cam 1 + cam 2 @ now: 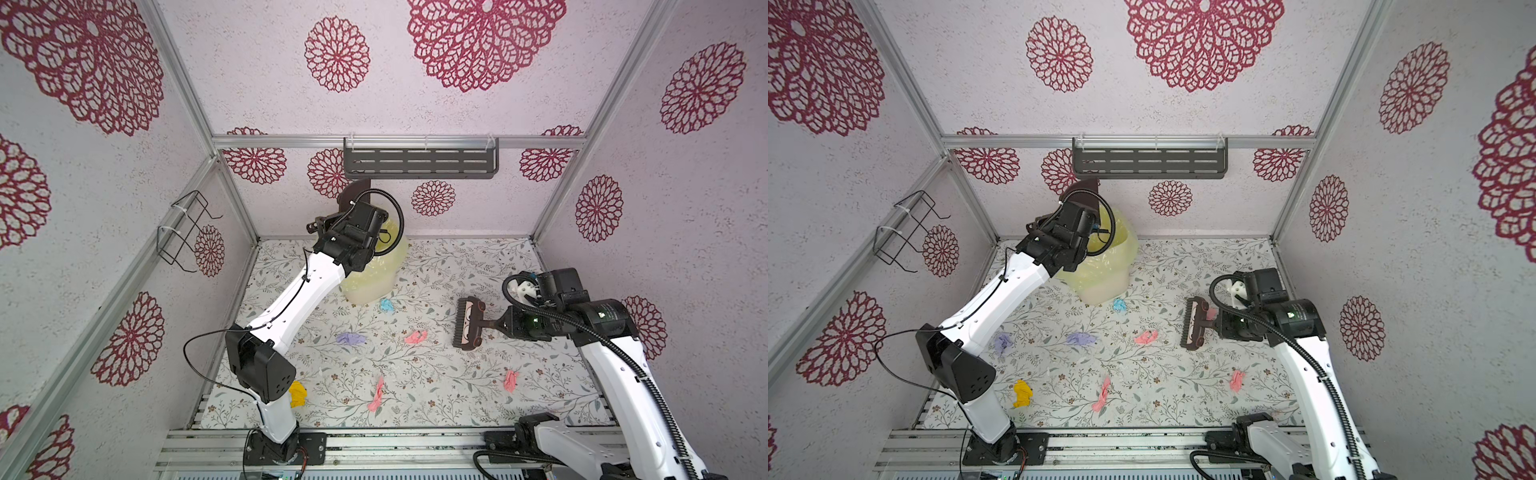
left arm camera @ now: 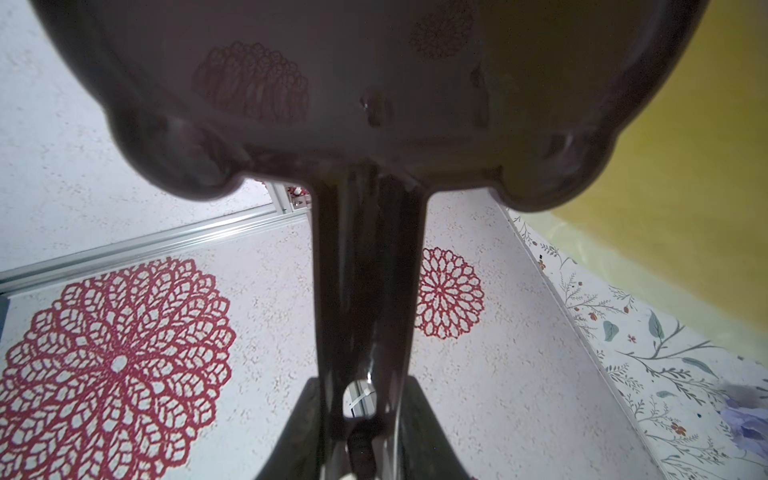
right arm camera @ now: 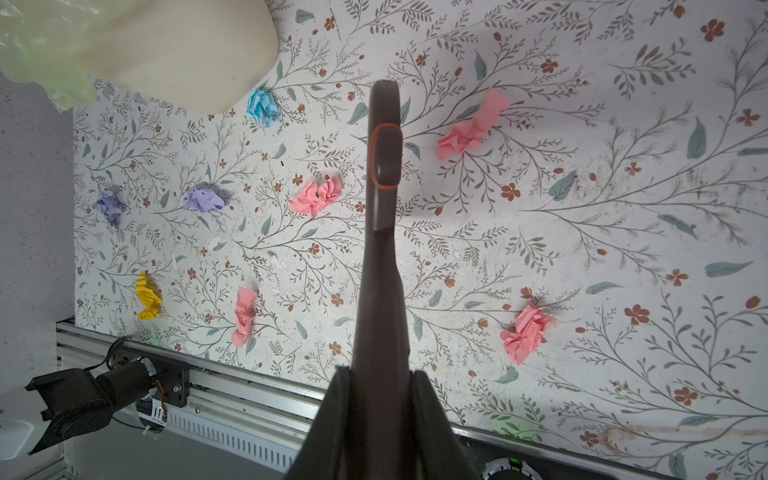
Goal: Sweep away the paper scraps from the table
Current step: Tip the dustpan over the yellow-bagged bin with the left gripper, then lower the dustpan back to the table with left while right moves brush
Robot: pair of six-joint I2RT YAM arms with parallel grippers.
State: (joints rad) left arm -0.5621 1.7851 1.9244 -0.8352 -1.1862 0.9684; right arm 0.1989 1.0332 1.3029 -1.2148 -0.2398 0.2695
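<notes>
1. Brush [image 1: 467, 322]: handle clenched in right gripper [image 3: 376, 395], head well right of bin [image 1: 370, 286].
2. Dustpan [image 1: 1084, 195]: handle clamped by left gripper [image 2: 361, 415], held up at bin's mouth.
3. Paper scraps [image 3: 316, 195]: strewn on table [image 1: 457, 395] nearside of bin, blue one just beside it — probably light, soft, skittish; nudge with bristles, not pinch.

Right pincer [image 1: 1219, 327] clamps brush [image 1: 1194, 324]; dustpan [image 1: 1081, 195] above bin [image 1: 1104, 274]; paper scraps [image 1: 1146, 336] scattered.

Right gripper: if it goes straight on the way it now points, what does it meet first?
The right gripper, shut on the brush, probably meets bare table first, between two pink scraps; depth is unclear.
</notes>
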